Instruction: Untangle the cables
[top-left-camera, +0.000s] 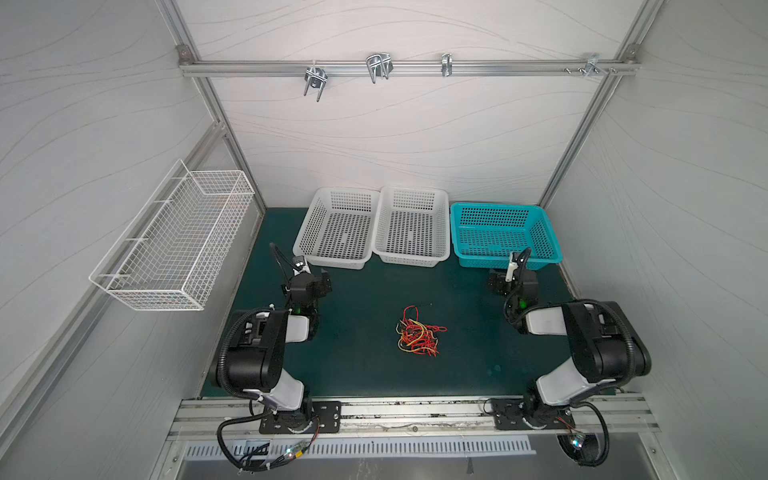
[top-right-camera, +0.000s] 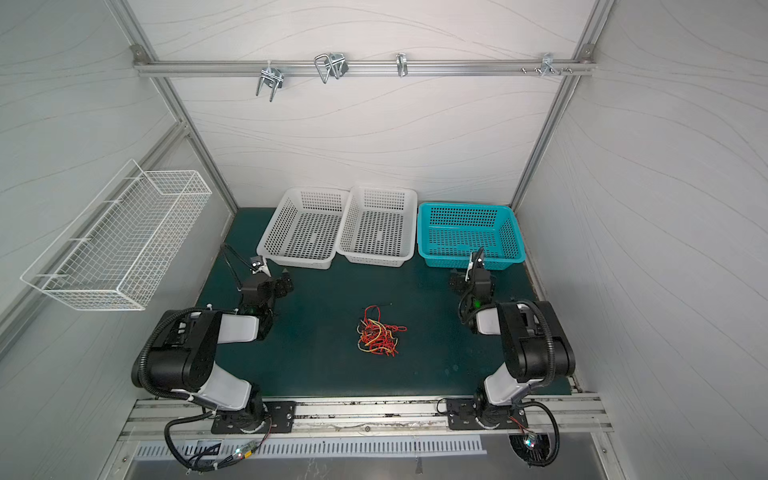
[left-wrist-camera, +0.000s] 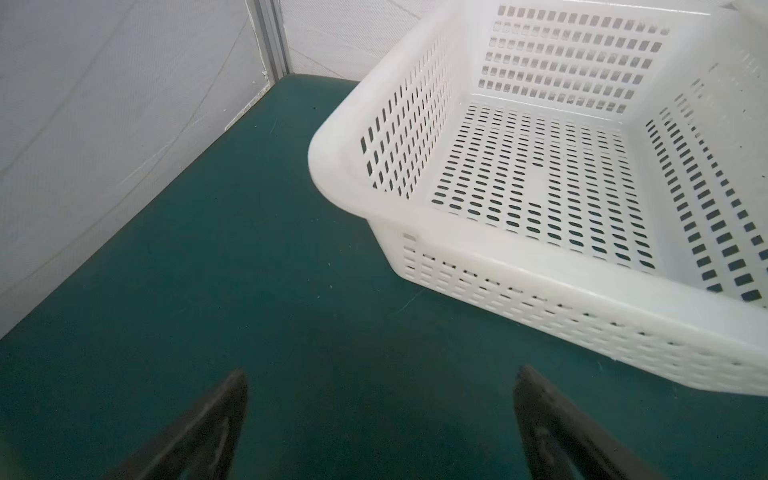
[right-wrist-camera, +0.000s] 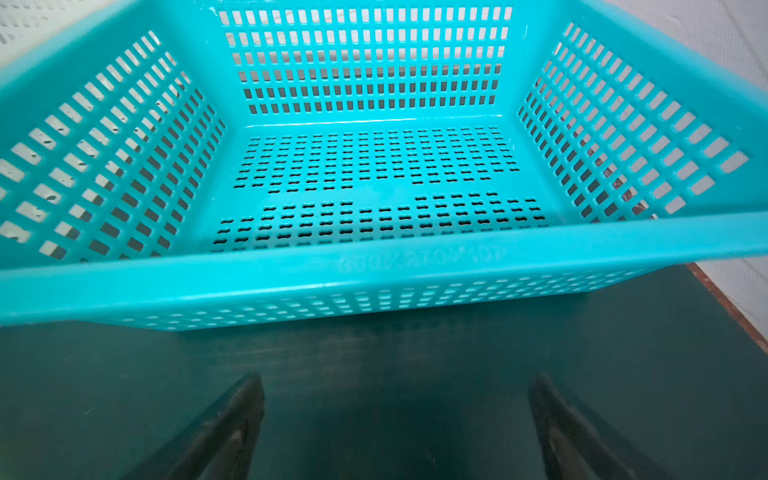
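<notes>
The cables (top-left-camera: 419, 334) (top-right-camera: 379, 336) lie in one tangled heap of thin red, yellowish and black wires on the green mat, near the middle and slightly right. My left gripper (top-left-camera: 322, 277) (top-right-camera: 286, 277) hovers far left of the heap, near the leftmost white basket, open and empty. My right gripper (top-left-camera: 493, 281) (top-right-camera: 455, 281) hovers to the right of the heap, in front of the teal basket, also open and empty. The left wrist view shows my left gripper (left-wrist-camera: 382, 374) over bare mat, and the right wrist view shows my right gripper (right-wrist-camera: 397, 379) likewise. Neither wrist view shows the cables.
Three empty baskets line the back of the mat: two white ones (top-left-camera: 328, 262) (top-left-camera: 409, 261) (left-wrist-camera: 540, 266) and a teal one (top-left-camera: 498, 205) (right-wrist-camera: 374, 270). A white wire basket (top-left-camera: 174, 249) hangs on the left wall. Metal hooks (top-left-camera: 378, 66) hang from the rail above.
</notes>
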